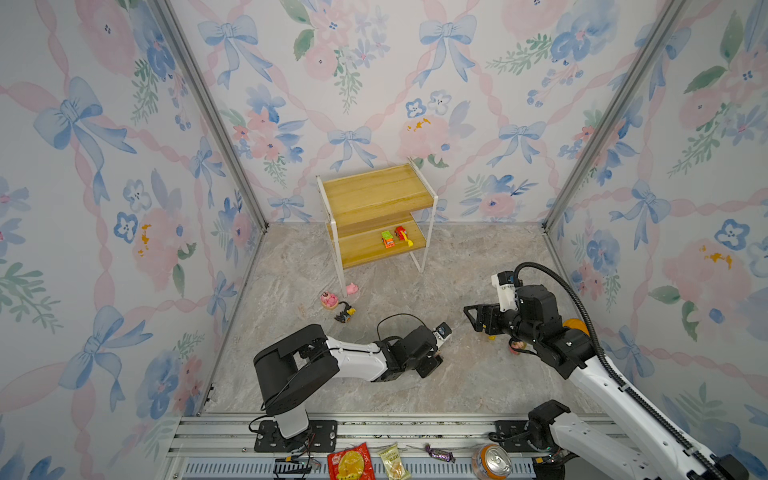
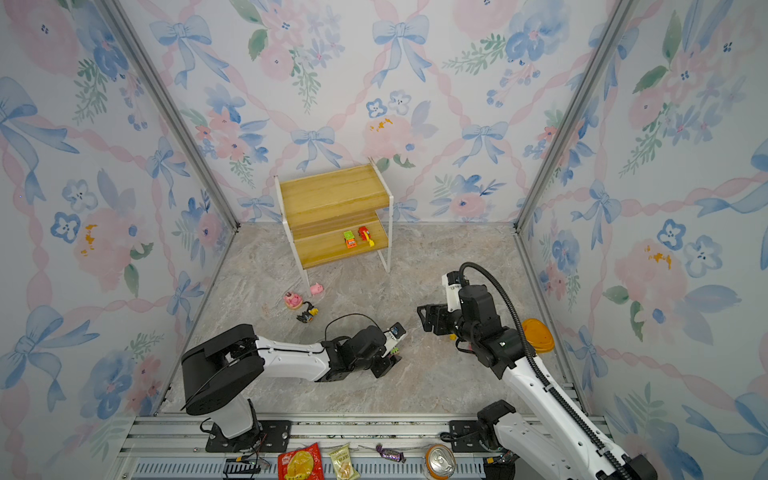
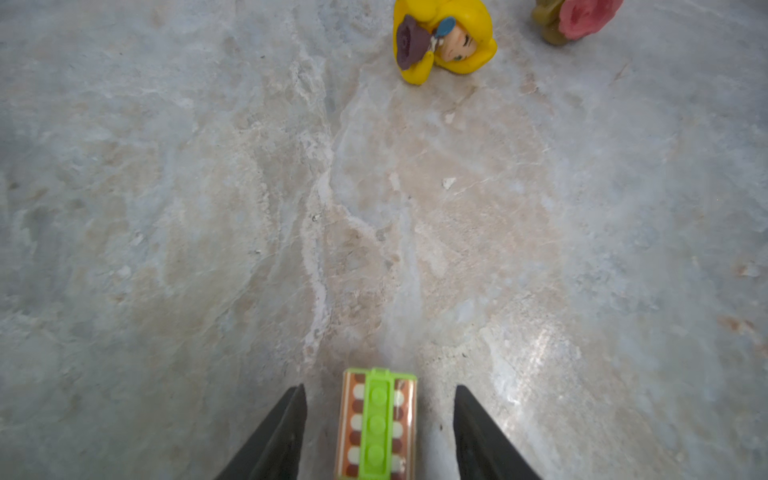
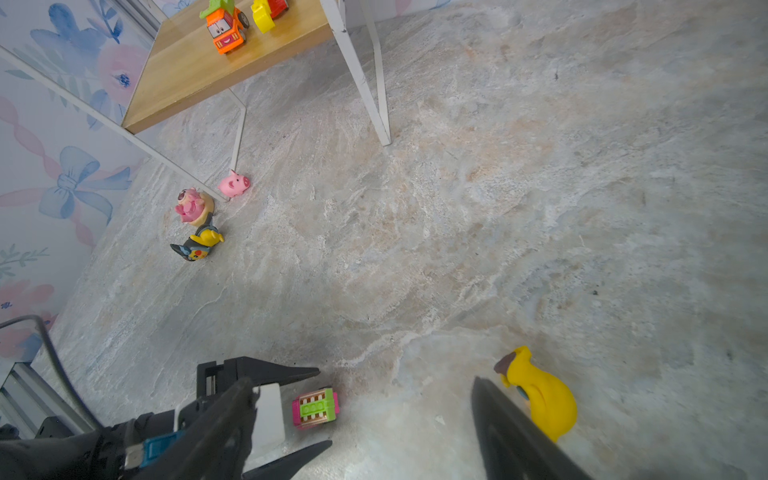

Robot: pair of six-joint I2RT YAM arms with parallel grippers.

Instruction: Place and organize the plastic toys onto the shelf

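The left gripper (image 3: 379,388) sits low on the marble tabletop (image 1: 478,386), near the middle. Its fingers stand apart on either side of the pink car (image 4: 316,407), with a gap showing on each side, so nothing is clasped. The right gripper (image 1: 470,319) is just to the right and a little farther back, spread wide and empty.

The yellow-haired figure (image 3: 444,39) lies on its side farther right, with bare marble between it and the car. Beyond it, the pink-dress doll (image 3: 582,18) is cut off by the frame edge and is mostly hidden under the right arm in both top views.

The shelf (image 1: 376,195) stands against the far wall. The green-orange car (image 1: 387,239) and red car (image 1: 402,235) sit on the right part of its lower board, with open board to their left. The pink pig (image 1: 352,288) lies just beside the shelf's near left leg. The round pink figure (image 1: 329,299) and black-yellow figure (image 1: 345,312) lie close by, nearer and to the left.
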